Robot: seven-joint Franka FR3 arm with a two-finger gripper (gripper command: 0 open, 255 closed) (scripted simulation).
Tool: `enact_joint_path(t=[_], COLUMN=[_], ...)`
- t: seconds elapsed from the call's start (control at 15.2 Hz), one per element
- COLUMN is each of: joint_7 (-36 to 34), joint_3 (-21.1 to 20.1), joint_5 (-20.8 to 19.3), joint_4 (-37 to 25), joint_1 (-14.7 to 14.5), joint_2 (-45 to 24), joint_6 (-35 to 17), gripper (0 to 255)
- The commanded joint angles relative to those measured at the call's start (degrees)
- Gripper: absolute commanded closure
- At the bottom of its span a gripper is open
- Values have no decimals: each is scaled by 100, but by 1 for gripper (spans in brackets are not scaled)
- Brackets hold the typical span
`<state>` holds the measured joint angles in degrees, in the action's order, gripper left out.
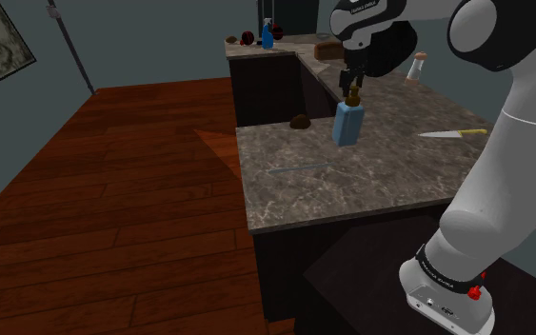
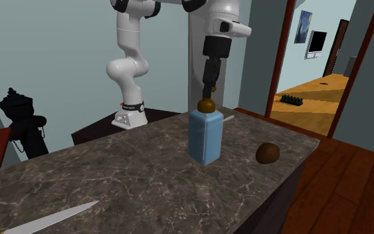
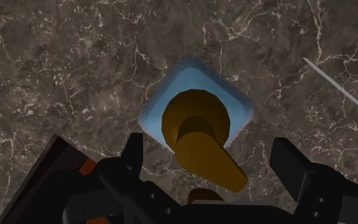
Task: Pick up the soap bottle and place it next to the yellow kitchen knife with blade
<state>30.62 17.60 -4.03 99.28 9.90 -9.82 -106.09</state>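
Note:
A blue soap bottle [image 1: 347,124] with a brown-yellow pump top stands upright on the dark marble counter [image 1: 370,181], near its middle. My gripper [image 1: 353,91] hangs straight above it, fingertips level with the pump. In the second exterior view the gripper [image 2: 208,88] comes down onto the pump of the soap bottle [image 2: 205,136]. In the wrist view the gripper [image 3: 212,159] is open: its fingers [image 3: 133,153] stand apart on either side of the pump [image 3: 203,143] without touching it. The knife [image 1: 454,133], yellow-handled with a pale blade, lies flat on the counter towards the shoulder view's right.
A brown round lump [image 1: 300,121] sits near the counter's far corner, beside the bottle [image 2: 268,153]. On the back counter stand a blue spray bottle [image 1: 267,36], a loaf [image 1: 327,48] and a small bottle [image 1: 415,67]. Wooden floor [image 1: 113,190] lies beyond the counter's edge.

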Motion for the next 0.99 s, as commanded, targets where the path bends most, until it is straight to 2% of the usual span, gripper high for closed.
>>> enact_joint_path(t=[0.0, 0.59, 0.92], joint_7=[0, 0, 28], joint_3=[0, 0, 3], joint_5=[0, 0, -6], joint_4=[0, 0, -332], joint_1=[0, 0, -1], joint_2=[0, 0, 41], joint_6=[0, -1, 370], gripper=[255, 255, 255])
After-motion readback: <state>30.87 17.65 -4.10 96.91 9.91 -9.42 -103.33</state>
